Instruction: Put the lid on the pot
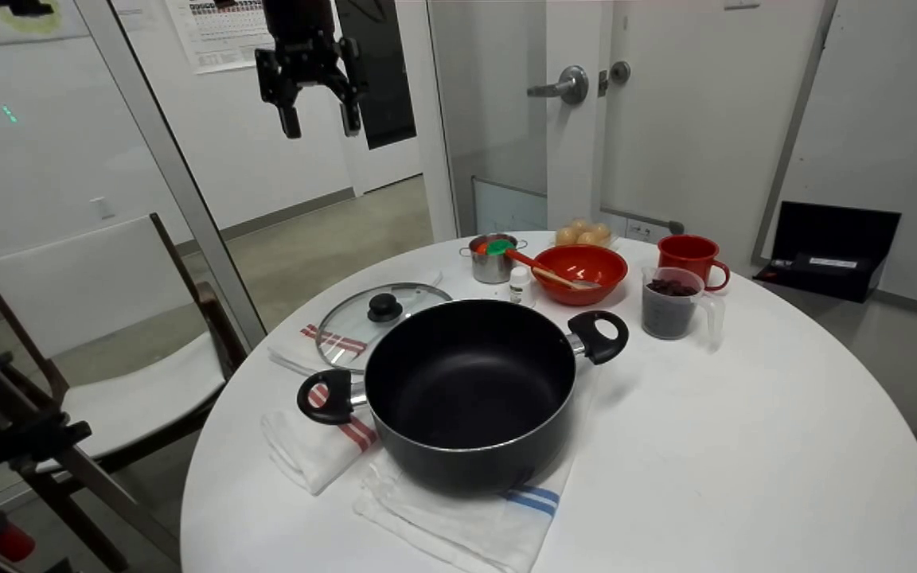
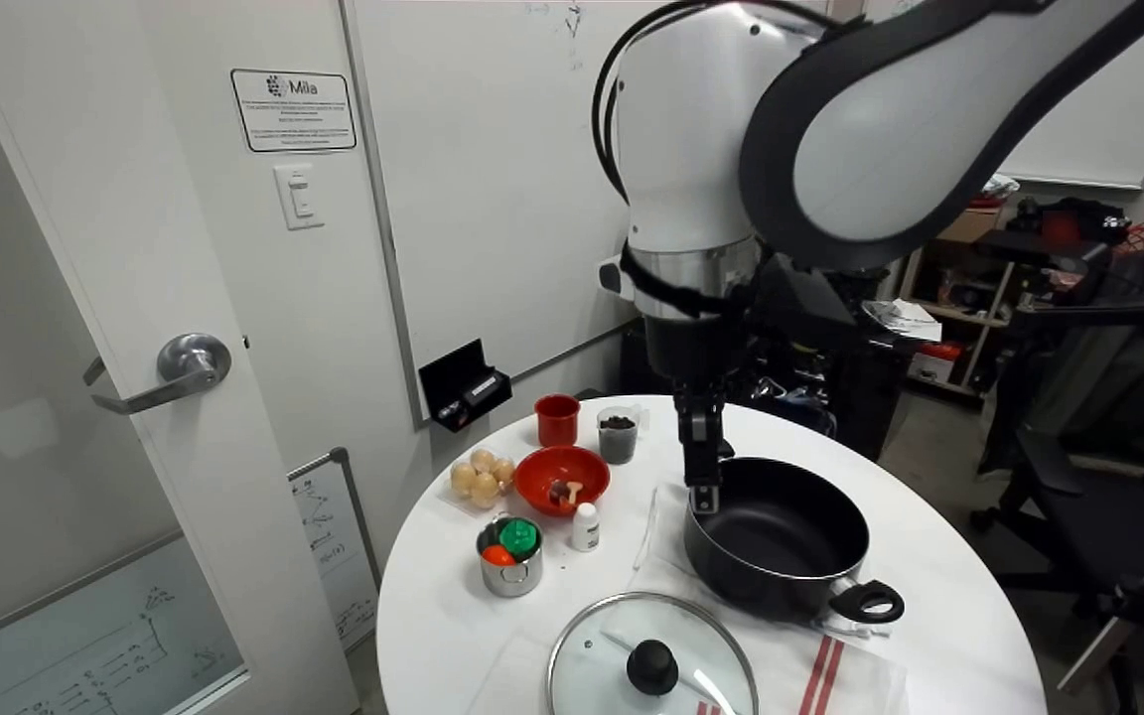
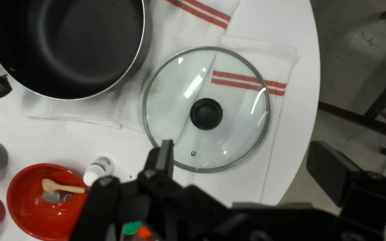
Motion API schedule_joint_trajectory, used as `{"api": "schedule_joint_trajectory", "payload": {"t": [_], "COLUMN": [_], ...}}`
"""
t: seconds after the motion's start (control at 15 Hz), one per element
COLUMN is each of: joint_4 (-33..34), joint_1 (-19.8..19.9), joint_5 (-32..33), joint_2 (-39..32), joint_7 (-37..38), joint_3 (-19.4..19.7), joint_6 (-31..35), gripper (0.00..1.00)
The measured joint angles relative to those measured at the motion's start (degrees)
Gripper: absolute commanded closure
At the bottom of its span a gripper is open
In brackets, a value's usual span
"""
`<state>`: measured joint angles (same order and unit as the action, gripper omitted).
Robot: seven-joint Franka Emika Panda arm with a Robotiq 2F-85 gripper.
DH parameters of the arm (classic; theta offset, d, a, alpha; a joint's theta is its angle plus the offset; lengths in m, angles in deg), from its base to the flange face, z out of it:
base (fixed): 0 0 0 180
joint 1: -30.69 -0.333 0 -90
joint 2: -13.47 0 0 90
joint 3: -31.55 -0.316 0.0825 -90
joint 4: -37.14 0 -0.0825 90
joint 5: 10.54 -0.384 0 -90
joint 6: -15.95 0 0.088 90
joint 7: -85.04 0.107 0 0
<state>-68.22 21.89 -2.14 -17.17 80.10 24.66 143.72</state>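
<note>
In an exterior view, a poster [image 1: 224,36] hangs above and left of the pincer [image 1: 321,127], a chair [image 1: 152,390] stands lower left of it, and cloths [image 1: 311,458] lie below it. Down to its right, on the table [image 1: 745,446], are a steel cup [image 1: 492,269], a bottle [image 1: 520,286], a bowl [image 1: 579,296], a mug [image 1: 683,255] and a jug [image 1: 665,321].

In wrist view, I observe glare streaks across the lid [image 3: 206,113]; the gripper [image 3: 241,151] (in the foreground) appears dark and soft-focused.

White chair [image 1: 100,294] beside round table [image 1: 745,446]; whiteboard [image 2: 493,199] on wall [image 2: 334,298].
</note>
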Motion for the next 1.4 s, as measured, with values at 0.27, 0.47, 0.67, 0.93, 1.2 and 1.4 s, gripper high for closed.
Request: {"api": "schedule_joint_trajectory", "payload": {"t": [0.27,0.47,0.67,0.93,1.2,1.4], "joint_4": [6.2,10.9,15.3,19.9,23.4,25.9], "joint_1": [-0.1,-0.1,0.0,-0.1,-0.1,-0.1], "joint_5": [1.4,1.5,1.5,1.5,1.5,1.5], "joint_2": [-8.3,-13.9,-18.9,-24.6,-29.8,-33.5], "joint_7": [-0.1,-1.0,-1.8,-2.4,-2.8,-3.3], "joint_3": [0.7,1.0,1.1,1.0,1.1,1.1], "joint_6": [1.6,2.4,2.6,2.6,2.6,2.5], "gripper": [0.00,0.00,0.00,0.00,0.00,0.00]}}
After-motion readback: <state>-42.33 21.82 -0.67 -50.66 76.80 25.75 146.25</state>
